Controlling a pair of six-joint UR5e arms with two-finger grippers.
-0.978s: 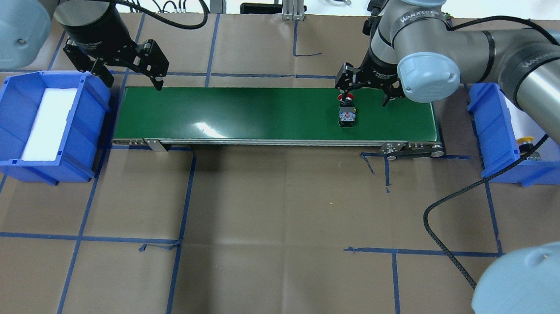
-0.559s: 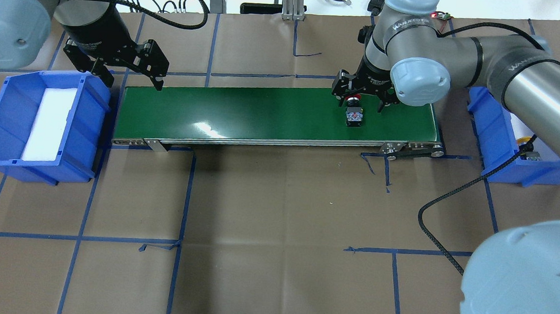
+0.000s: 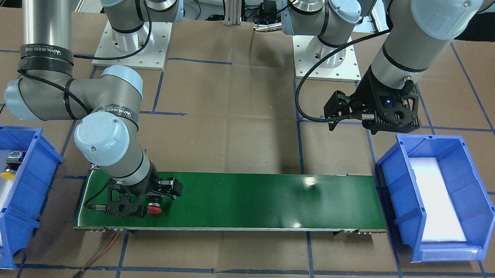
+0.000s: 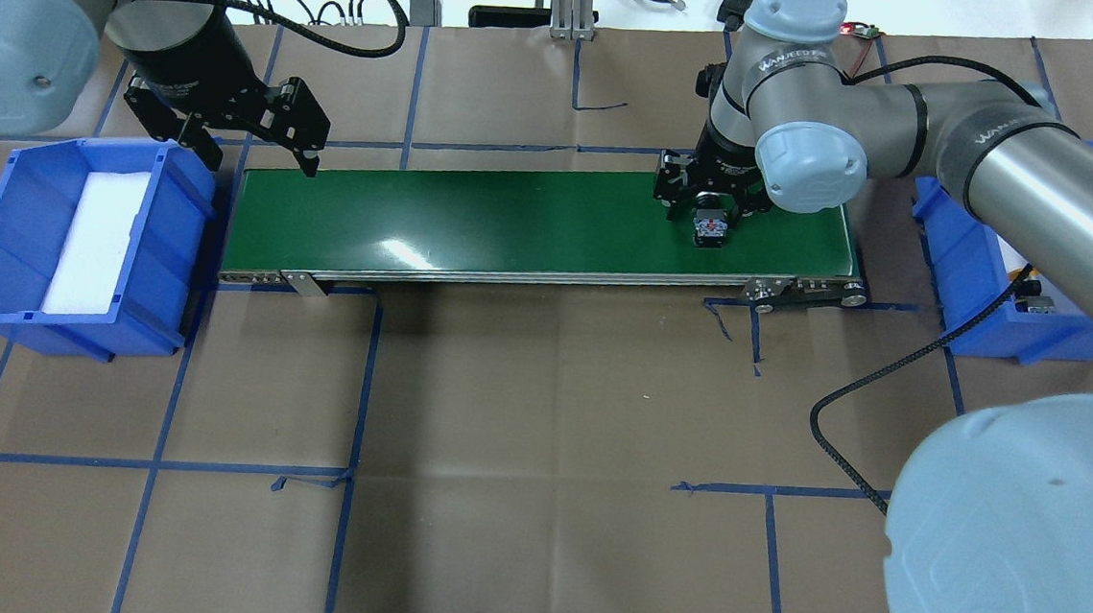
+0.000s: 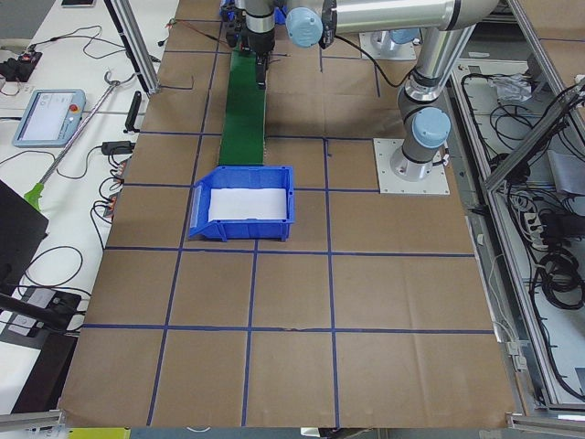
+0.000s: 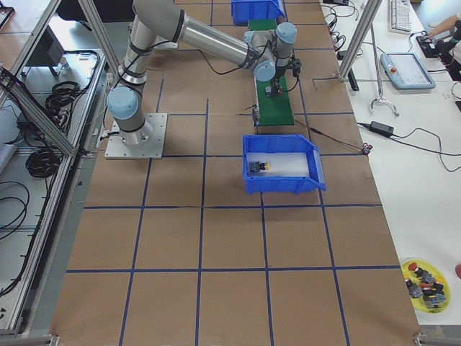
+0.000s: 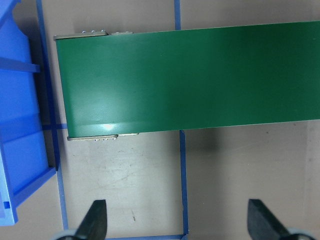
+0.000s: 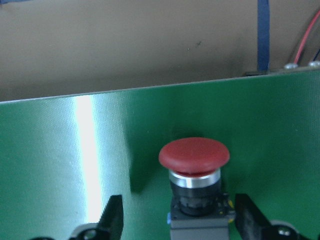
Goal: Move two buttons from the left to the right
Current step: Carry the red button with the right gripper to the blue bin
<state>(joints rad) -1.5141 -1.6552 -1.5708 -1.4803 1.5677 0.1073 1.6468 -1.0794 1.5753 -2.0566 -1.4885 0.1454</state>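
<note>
Red button (image 8: 194, 165) lying on its side at the robot's right end of the green conveyor belt (image 4: 514, 218), its mushroom cap pointing towards the far edge of the belt. The right wrist view shows the cap, a silver collar and the top of the blocky body; the rest of the body is cut off by the lower edge. The right gripper (image 8: 181, 222) is low over it with jaws spread, one finger on each side. The finger on that view's left stands clear of the body, while the other is so near that contact cannot be judged. From overhead the wrist hides the red cap and only the grey body shows. The yellow button (image 3: 8, 173) lies in the blue right bin (image 3: 28, 176), just beyond that end of the belt; overhead, the right arm and its cable cover most of it. At the belt's other end the left gripper (image 7: 177, 222) hangs above the brown paper table (image 4: 540, 393), jaws wide apart and holding nothing, only its fingertips showing in its own camera. Beside it sits the blue left bin (image 4: 179, 194), lined with a white pad (image 4: 94, 236).
</note>
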